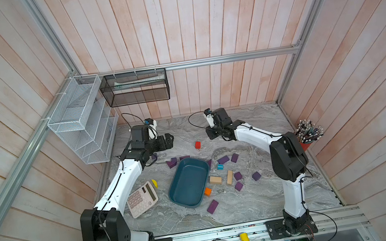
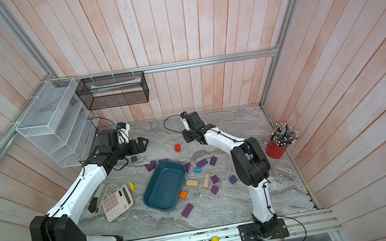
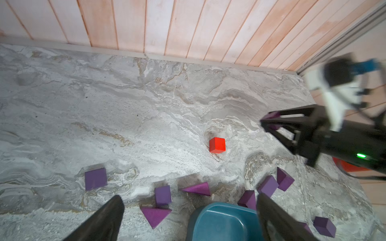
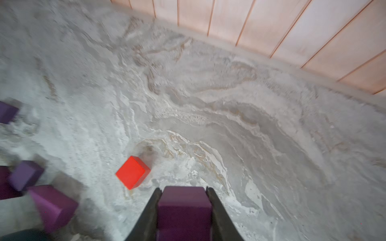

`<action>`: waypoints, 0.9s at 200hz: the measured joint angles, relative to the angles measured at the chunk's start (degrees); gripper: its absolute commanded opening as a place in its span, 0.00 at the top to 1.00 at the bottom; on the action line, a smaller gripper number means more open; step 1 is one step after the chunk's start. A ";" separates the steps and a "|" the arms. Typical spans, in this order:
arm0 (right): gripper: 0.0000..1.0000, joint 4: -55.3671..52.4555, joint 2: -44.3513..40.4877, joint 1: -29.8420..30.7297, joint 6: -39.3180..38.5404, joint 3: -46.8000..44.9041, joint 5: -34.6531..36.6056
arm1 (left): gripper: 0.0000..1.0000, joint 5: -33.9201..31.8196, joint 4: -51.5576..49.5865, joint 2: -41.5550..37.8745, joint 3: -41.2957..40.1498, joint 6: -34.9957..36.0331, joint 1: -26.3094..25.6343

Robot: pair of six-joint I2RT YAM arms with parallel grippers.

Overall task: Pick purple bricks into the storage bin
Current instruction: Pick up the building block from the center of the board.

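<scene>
Purple brick [image 4: 184, 208] clamped in my right pincer [image 4: 184, 188], aloft near the red cube [image 4: 133, 172]; I'd carry it over the storage bin [image 1: 189, 185] on the bench [image 1: 249, 202], release low. Left pincer [image 1: 170, 141] gapes empty.

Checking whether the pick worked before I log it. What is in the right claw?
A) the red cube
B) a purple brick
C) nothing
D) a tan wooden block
B: the right wrist view shows a purple brick clamped in the right claw, while the red cube lies apart on the table.
</scene>
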 measured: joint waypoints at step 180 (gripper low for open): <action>0.77 13.09 -27.47 22.97 1.03 -26.23 7.28 | 0.00 -2.67 -2.21 5.31 1.66 -1.62 2.99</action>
